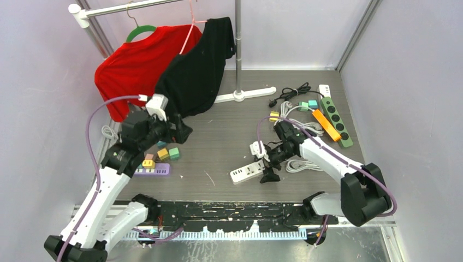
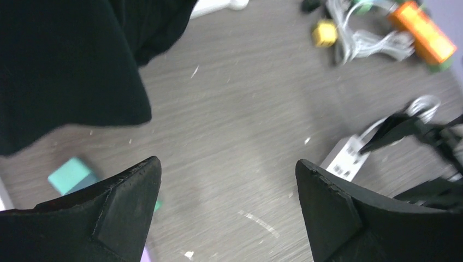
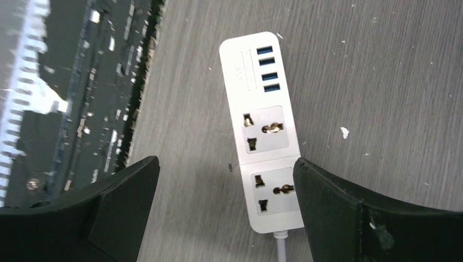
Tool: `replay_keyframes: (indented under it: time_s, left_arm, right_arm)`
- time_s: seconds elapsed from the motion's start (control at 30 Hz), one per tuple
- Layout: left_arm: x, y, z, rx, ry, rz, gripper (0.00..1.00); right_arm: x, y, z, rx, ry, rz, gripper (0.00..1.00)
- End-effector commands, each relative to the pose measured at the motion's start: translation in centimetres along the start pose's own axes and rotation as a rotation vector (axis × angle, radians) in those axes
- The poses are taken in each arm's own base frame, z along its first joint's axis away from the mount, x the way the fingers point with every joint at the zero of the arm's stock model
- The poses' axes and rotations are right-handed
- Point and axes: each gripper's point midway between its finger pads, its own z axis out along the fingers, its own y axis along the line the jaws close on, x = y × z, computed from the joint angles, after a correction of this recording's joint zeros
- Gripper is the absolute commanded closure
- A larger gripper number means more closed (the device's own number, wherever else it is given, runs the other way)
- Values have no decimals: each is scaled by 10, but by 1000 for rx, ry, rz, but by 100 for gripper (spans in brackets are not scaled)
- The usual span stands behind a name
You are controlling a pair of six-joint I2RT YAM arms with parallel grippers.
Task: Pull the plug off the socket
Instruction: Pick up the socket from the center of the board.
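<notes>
Right claw: released, spread above the white power strip, probably to brace it; sockets look empty.
Left claw: released, holding nothing.

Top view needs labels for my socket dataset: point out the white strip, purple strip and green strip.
white strip (image 1: pixel 244 172), top view, middle of its face
purple strip (image 1: pixel 158 170), top view, its bare right end
green strip (image 1: pixel 337 121), top view, middle of its socket row

walls: pale lilac | tabletop: grey wood-grain | garment rack: white, at back | light: even
</notes>
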Motion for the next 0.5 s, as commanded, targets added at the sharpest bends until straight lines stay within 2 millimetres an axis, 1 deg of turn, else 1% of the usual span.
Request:
replay_keyframes:
  time_s: [0.0, 0.07, 0.2, 0.27, 0.37, 0.47]
  left_arm:
    - [34, 21, 5, -22, -3, 161, 9]
    - [38, 24, -1, -27, -19, 190, 9]
    - [37, 32, -10, -76, -60, 199, 9]
    - [38, 34, -11, -86, -61, 202, 9]
    - [39, 37, -10, -98, -50, 204, 10]
    - [41, 38, -9, -101, -37, 206, 10]
  right_arm:
    - [7, -32, 7, 105, 109, -91, 4]
    - [12, -32, 15, 100, 140, -82, 5]
    - [20, -40, 29, 113, 216, -61, 10]
    - [22, -44, 33, 127, 246, -48, 14]
    - [27, -45, 37, 123, 293, -63, 20]
    - [34, -47, 39, 125, 338, -78, 29]
